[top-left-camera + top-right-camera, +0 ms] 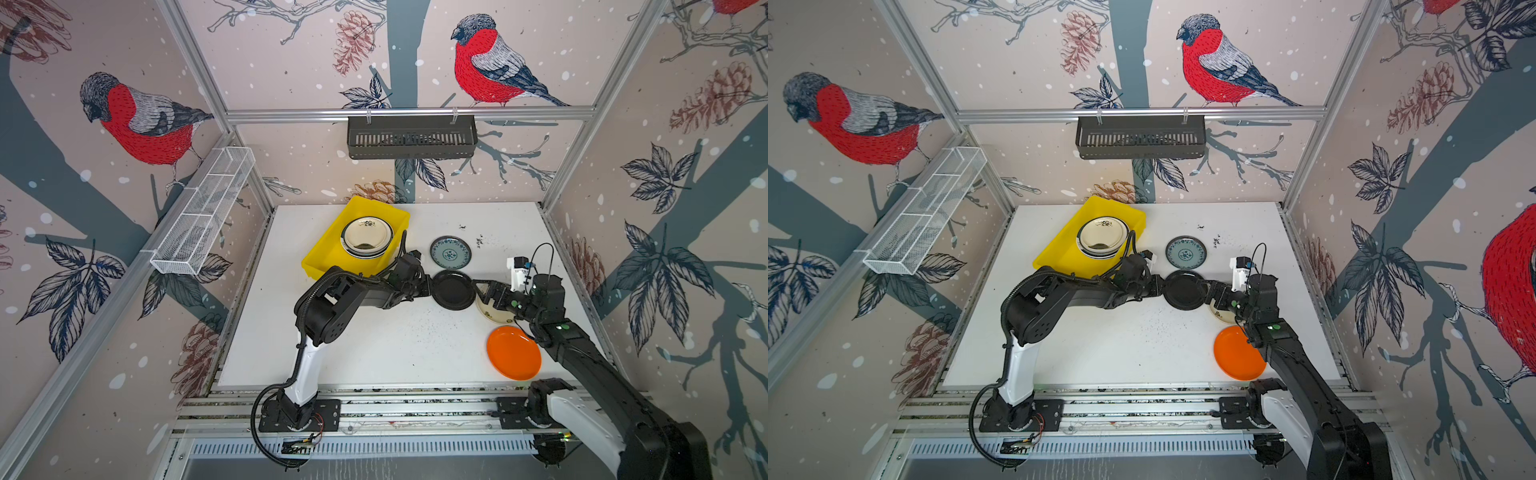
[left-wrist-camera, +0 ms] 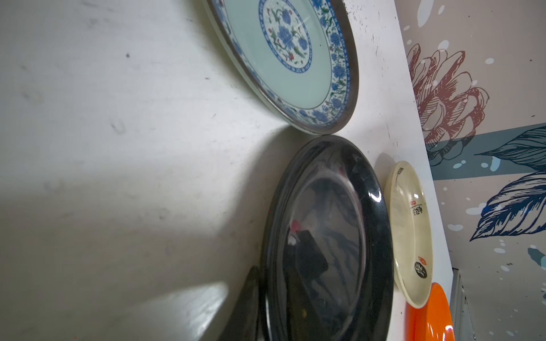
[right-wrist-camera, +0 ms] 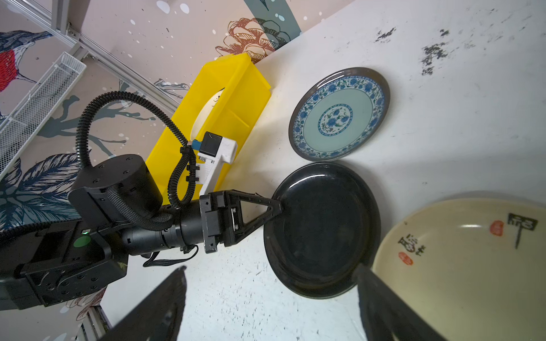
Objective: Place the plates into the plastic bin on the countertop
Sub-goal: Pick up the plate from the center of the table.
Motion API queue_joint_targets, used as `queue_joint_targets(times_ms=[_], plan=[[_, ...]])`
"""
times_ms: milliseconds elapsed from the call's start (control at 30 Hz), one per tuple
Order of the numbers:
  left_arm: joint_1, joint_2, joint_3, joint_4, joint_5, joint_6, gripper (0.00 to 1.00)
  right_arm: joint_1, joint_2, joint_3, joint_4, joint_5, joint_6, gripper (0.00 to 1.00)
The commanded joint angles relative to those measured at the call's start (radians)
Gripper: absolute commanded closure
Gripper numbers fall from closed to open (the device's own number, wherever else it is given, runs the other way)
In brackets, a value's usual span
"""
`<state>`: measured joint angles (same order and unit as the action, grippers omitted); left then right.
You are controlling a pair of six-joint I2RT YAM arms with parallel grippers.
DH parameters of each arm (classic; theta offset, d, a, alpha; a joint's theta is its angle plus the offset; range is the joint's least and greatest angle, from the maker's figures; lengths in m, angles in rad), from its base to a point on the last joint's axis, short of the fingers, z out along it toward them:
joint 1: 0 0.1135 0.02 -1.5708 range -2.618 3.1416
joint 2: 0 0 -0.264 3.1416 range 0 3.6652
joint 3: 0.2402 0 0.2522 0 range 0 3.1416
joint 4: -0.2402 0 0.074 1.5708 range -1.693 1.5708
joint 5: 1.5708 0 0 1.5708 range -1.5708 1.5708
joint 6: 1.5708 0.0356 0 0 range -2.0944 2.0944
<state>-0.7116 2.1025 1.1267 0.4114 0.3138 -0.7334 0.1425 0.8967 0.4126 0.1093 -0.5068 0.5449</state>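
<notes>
Status: partly done.

- A stack point(image 1: 367, 237) of plates is already sitting in the yellow bin point(image 1: 328, 249), at the back left of the countertop point(image 1: 374, 340). A pale plate is on top. More rims can be made out beneath it, but the count cannot be read.
- Four plates are left on the countertop, all to the right of the bin:
  - The teal plate point(image 1: 450, 252) is farthest back.
  - The black plate point(image 1: 454, 289) is just in front of the teal one, rims almost touching.
  - The cream plate point(image 3: 461, 265) is right of the black one and is partly covered by the right arm in both top views.
  - The orange plate point(image 1: 513, 352) is nearest the front edge.
- The left gripper point(image 3: 279, 208) is placed on the bin-side rim of the black plate. From the right wrist view, its jaws are judged to be pinched onto that rim. The plate is seen lying flat, not yet lifted.
- The right gripper point(image 3: 271, 267) is held over the gap between the black and cream plates. Its jaws are spread wide and nothing is held.

Step in hand: the black plate is being picked for transfer to the bin. Teal, cream and orange are to be moved afterwards. Room in the bin is judged sufficient, with bare floor visible beside the stack.
</notes>
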Motion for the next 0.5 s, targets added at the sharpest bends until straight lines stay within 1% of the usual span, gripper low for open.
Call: queue_joint_targets(times_ms=[0,167,233,467], plan=[[-0.004,0.014,0.016,-0.050,-0.012,0.004,0.84,-0.006,0.002,-0.003,0.010,0.003,-0.016,0.10],[-0.005,0.017,0.028,-0.061,-0.019,0.011,0.85,-0.010,0.001,-0.007,0.010,-0.001,-0.016,0.10],[-0.005,0.019,0.034,-0.064,-0.019,0.014,0.88,-0.012,0.001,-0.007,0.009,-0.001,-0.016,0.10],[-0.005,0.013,0.037,-0.079,-0.030,0.024,0.91,-0.015,0.000,-0.006,0.006,-0.003,-0.013,0.11]])
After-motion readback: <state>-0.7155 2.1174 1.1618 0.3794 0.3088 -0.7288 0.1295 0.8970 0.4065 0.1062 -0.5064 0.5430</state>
